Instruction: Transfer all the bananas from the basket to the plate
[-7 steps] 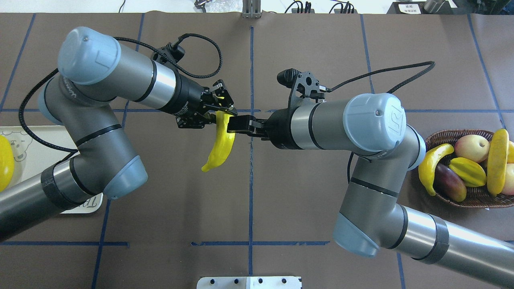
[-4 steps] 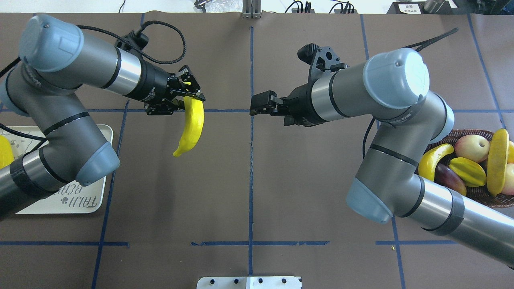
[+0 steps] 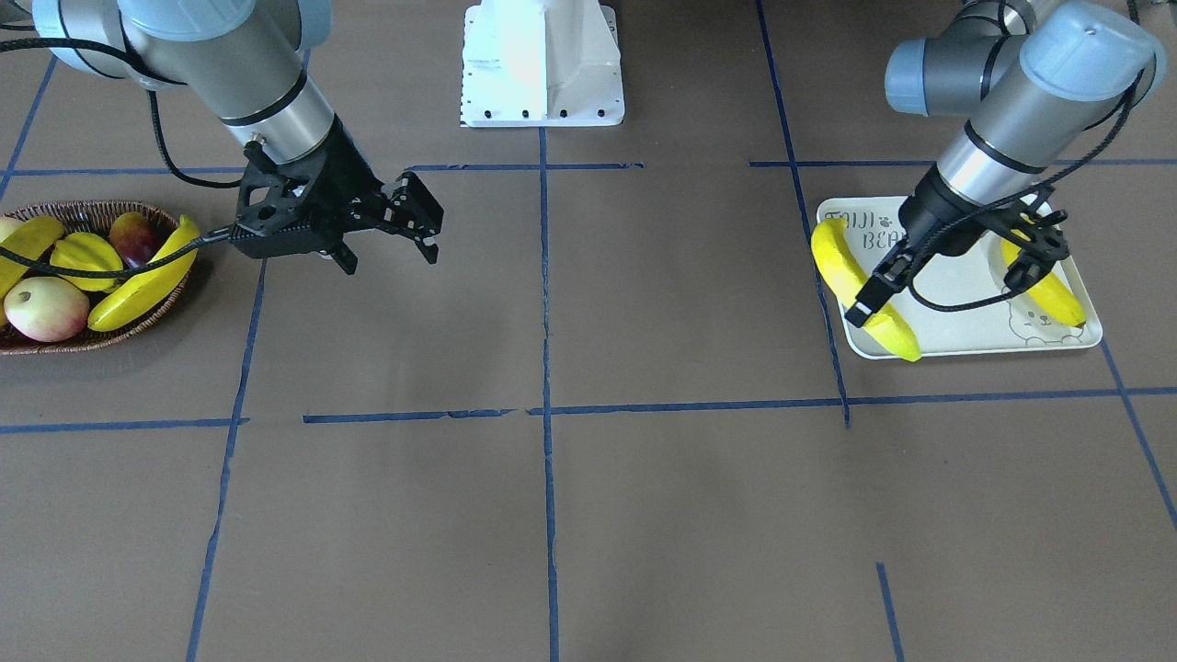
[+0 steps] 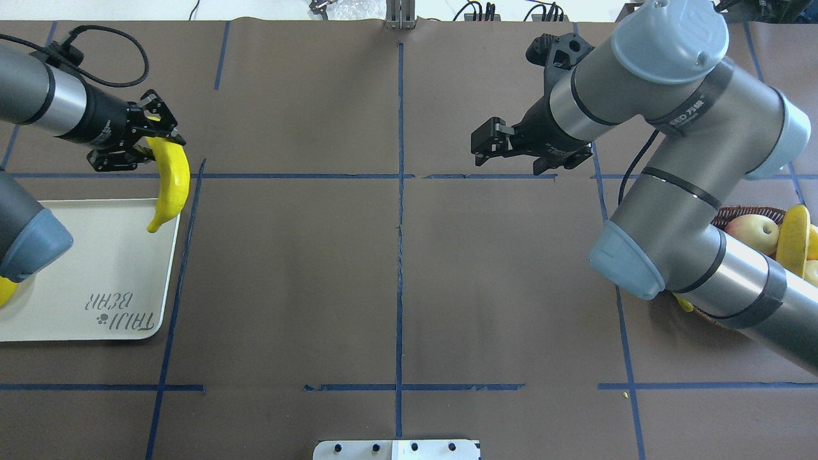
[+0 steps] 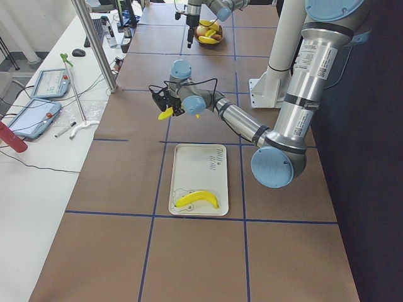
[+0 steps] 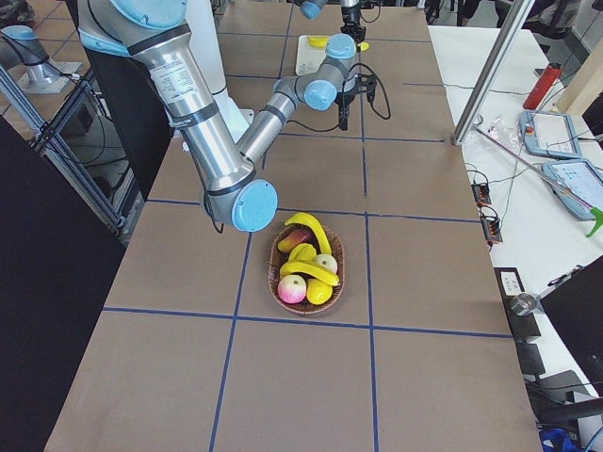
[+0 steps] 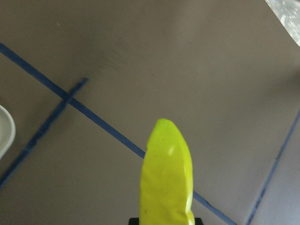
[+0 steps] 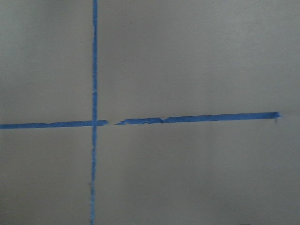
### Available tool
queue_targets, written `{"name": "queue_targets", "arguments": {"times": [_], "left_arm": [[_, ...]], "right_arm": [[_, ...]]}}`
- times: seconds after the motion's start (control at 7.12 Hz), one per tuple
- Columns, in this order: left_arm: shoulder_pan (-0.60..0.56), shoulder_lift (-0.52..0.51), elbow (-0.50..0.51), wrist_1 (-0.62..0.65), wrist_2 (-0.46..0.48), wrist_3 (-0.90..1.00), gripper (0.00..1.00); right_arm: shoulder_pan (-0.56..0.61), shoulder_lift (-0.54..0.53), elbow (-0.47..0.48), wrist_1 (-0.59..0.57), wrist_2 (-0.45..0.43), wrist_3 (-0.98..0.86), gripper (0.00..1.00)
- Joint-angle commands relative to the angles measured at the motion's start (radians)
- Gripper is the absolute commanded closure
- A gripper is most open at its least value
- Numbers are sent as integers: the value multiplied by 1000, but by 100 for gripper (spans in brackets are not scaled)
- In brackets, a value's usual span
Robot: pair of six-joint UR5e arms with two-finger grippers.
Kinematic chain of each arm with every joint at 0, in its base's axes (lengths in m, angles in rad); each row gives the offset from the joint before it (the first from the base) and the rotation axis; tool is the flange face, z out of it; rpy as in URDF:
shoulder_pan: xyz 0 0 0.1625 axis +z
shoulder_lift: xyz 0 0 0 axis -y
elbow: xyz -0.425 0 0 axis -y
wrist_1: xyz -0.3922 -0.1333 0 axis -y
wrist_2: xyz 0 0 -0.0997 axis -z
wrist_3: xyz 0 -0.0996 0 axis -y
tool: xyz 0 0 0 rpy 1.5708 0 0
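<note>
Left gripper (image 4: 153, 137): clamped on top of banana (image 4: 174, 182), hanging over far corner of plate (image 4: 96, 255). Right gripper (image 3: 428, 225): jaws apart, empty, above table (image 4: 396, 287) near basket (image 3: 55, 345).

A banana (image 4: 174, 182) is showing bright yellow in the black left claw (image 4: 156, 142); blue tape lines (image 4: 399, 255) are gridding the brown counter (image 4: 287, 268).

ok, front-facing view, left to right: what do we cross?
basket → right gripper, open → white robot base → held banana in the left gripper, at the plate's left edge → second banana on its right side.
</note>
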Motion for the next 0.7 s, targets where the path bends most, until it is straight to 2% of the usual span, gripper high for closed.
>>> {"name": "queue_targets", "arguments": {"times": [0.0, 0.28, 0.56], "left_arm": [[-29, 187, -12, 46, 6, 224, 100], [-29, 281, 31, 37, 6, 403, 100], [-29, 272, 109, 12, 22, 497, 100]], "right_arm": [[94, -22, 50, -227, 15, -282, 0], [169, -92, 50, -249, 22, -460, 0], [206, -114, 48, -248, 62, -515, 0]]}}
